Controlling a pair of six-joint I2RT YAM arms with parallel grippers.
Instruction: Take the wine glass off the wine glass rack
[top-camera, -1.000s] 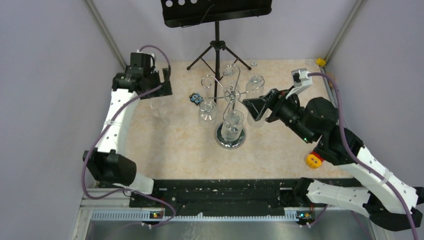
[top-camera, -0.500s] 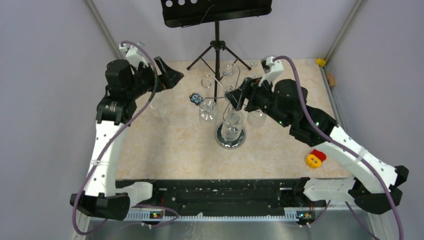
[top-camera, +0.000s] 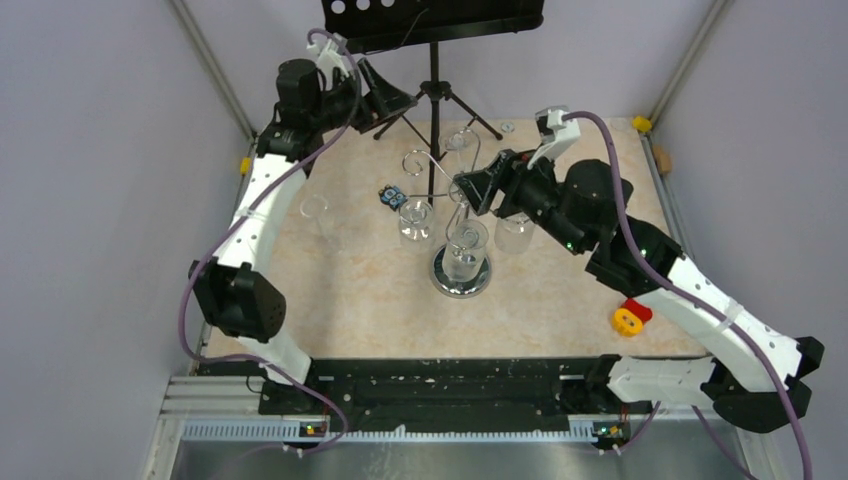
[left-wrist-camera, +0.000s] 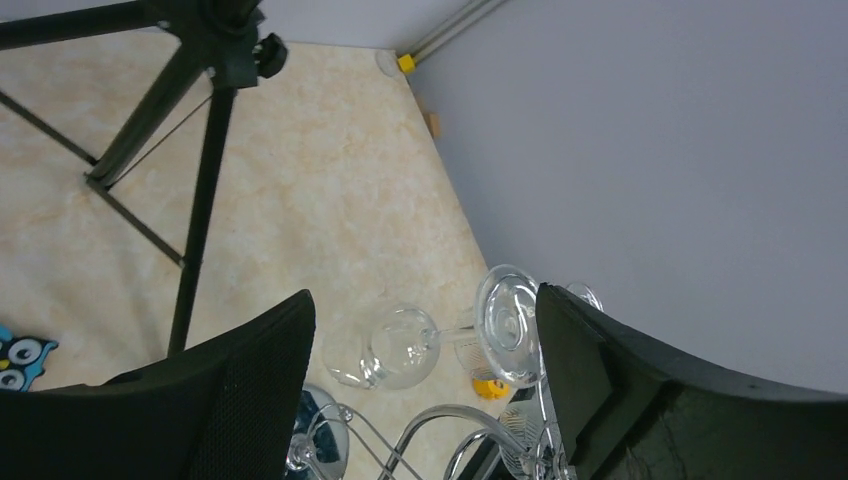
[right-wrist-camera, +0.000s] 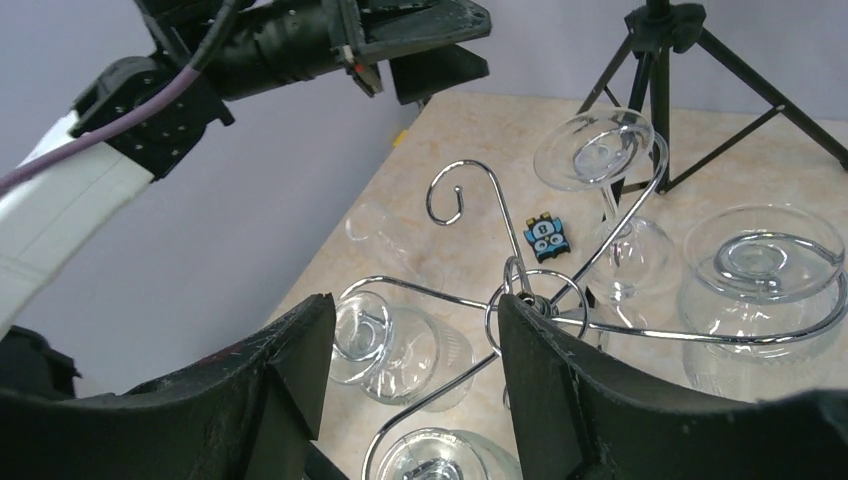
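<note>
1. Right of the wine glass rack (right-wrist-camera: 527, 298), your right claw (right-wrist-camera: 415, 308) hangs wide open and empty.
2. Far-left of the rack, your left claw (left-wrist-camera: 422, 296) gapes, empty too.
3. On the rack's far side hangs a wine glass (right-wrist-camera: 592, 152); pull it askew and its foot may snag, tipping the rack.

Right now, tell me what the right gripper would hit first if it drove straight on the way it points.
Most likely the wine glass rack. The right gripper is open, and the rack's hub sits just ahead of it, with a hanging wine glass close beside the hub. Depth is unclear.
</note>
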